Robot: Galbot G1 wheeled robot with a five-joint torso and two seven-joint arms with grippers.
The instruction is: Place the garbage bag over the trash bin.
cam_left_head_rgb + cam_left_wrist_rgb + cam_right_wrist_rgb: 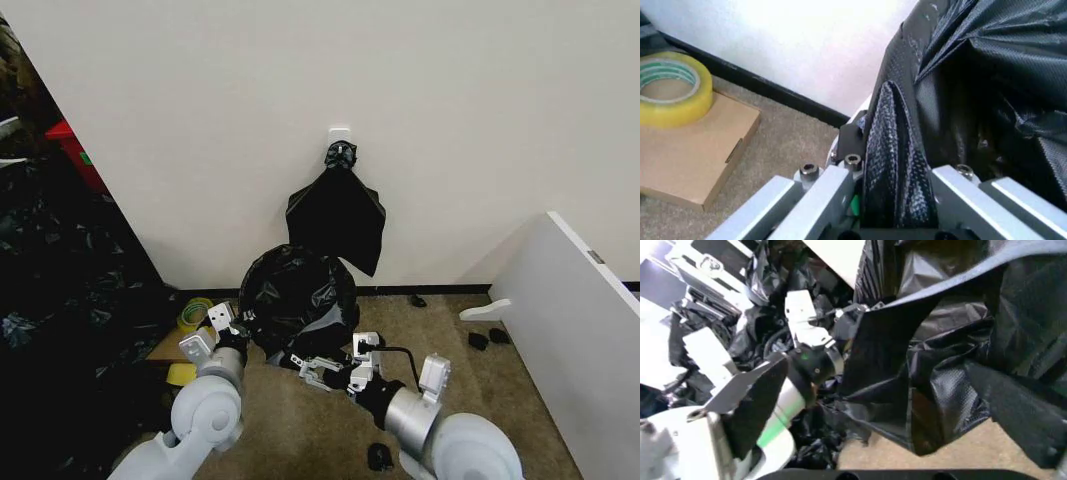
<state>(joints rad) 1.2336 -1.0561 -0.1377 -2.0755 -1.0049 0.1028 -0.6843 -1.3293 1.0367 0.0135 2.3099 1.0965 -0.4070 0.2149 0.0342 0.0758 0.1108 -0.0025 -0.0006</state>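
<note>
right end effector [322, 372] sits low at the front, can't tell its grip. left end effector [232, 322] pinches the garbage bag [298, 292], already draped over the trash bin [833, 257] beside it; looks mostly done.

Tan carpet floor [300, 420], bag-covered trash bin [300, 300], cardboard box [687, 150], black plastic heap [60, 300]

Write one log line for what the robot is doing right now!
left pincer: shut on garbage bag fold | right pincer: at bag's lower edge | bag: draped over the trash bin | spare bundle: on wall hook
</note>
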